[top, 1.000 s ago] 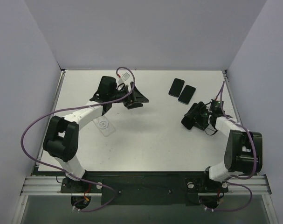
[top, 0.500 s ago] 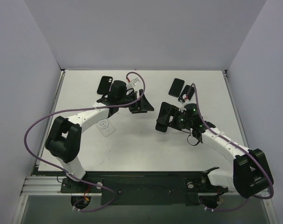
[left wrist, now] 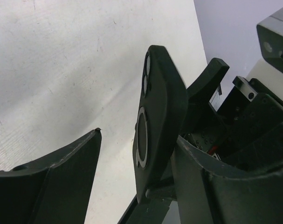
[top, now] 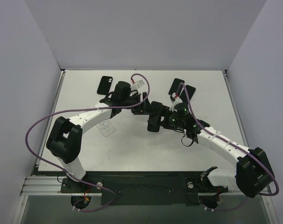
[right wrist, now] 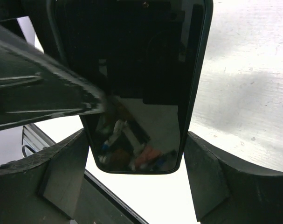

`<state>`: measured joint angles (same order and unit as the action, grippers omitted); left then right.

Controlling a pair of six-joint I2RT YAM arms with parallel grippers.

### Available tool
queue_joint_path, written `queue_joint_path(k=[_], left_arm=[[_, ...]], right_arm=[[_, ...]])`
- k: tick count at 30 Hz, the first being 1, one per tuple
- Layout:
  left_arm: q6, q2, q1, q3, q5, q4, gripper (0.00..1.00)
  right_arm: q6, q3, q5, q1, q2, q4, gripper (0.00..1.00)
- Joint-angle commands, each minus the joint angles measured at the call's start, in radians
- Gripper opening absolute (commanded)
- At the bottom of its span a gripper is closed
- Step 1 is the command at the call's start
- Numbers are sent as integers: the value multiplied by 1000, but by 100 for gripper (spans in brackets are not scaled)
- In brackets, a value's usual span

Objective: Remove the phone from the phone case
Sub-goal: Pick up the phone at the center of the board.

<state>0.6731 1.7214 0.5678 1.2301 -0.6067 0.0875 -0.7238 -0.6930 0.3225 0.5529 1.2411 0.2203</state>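
**Top external view.** Table (top: pixel 132 149), white; both arms are brought together over its middle. The phone (top: pixel 153 125), black, is held above the table by the right gripper (top: pixel 158 114). The left gripper (top: pixel 142 107) is set just beside it. A separate black case (top: pixel 105 85) is laid flat at the rear left. A clear flat item (top: pixel 104 127) is laid nearer the left arm. Two dark handsets (top: pixel 177 85) are placed at the rear right, partly hidden by the right arm.

**Left wrist view.** The phone case (left wrist: pixel 162 121) is seen nearly edge-on and upright, its back and lens cut-outs turned toward the left finger (left wrist: pixel 57 179). The left jaws are spread wide with the case between them, apart from that finger. Contact with the other finger cannot be told.

**Right wrist view.** The screen is shown, seated in its case. It is clamped by its long edges between the right fingers (right wrist: pixel 62 179). Its upper left is crossed by a finger of the left gripper.
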Motion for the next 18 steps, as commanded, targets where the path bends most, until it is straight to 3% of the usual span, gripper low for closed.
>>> queue_joint_path(k=[1,6,10,12,13,15,18], left_arm=[[-50,7,14,58,28,23,67],[-86,-8,27,72,41,57,39],[-83,-26,30,74,-2,38,5],[-76,-39,29,74,-37,23,0],[-72,-43,27,75,-62,8,0],[-64,-60,27,77,-100,-15,0],[-69,-94,27,81,-119,-14,0]], right_arm=[[37,-94,-52,67,-6,14,0],[52,-128,-92,113,-9,-24,0],[75,-163,-108,134,-6,-81,0],[109,-207,-106,136,4,-180,16],[132,-226,-103,136,9,-273,36],[170,-246,-63,127,-6,-355,55],[219,-217,21,110,-60,-403,73]])
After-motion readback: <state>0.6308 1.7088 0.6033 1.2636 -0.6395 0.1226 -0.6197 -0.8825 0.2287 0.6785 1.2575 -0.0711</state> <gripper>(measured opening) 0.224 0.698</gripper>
